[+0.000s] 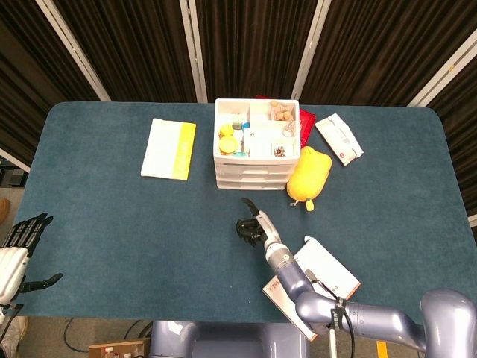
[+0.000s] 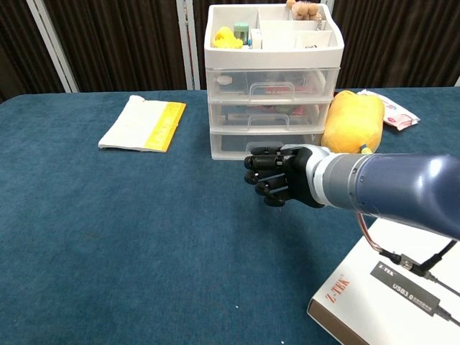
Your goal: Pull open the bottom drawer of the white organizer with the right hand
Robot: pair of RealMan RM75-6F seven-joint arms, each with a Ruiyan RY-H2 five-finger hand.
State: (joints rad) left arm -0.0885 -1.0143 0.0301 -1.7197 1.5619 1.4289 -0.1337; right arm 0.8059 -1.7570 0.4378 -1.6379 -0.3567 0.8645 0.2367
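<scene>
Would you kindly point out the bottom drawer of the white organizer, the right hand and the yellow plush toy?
bottom drawer point(image 2: 228, 146), chest view, on its clear front left of the hand.
right hand point(image 2: 277, 175), chest view, on the middle of the dark fingers.
yellow plush toy point(image 2: 351, 122), chest view, on its body.

R hand point(image 2: 279, 175): black segmented fingers, silver-white wrist cuff, glossy blue-grey forearm w/ thin red+black cables underneath. L hand point(image 1: 19, 242), off table's edge: black fingers, white palm shell.

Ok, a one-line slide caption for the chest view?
Right hand nears the white organizer, its bottom drawer closed, beside a yellow plush.
</scene>
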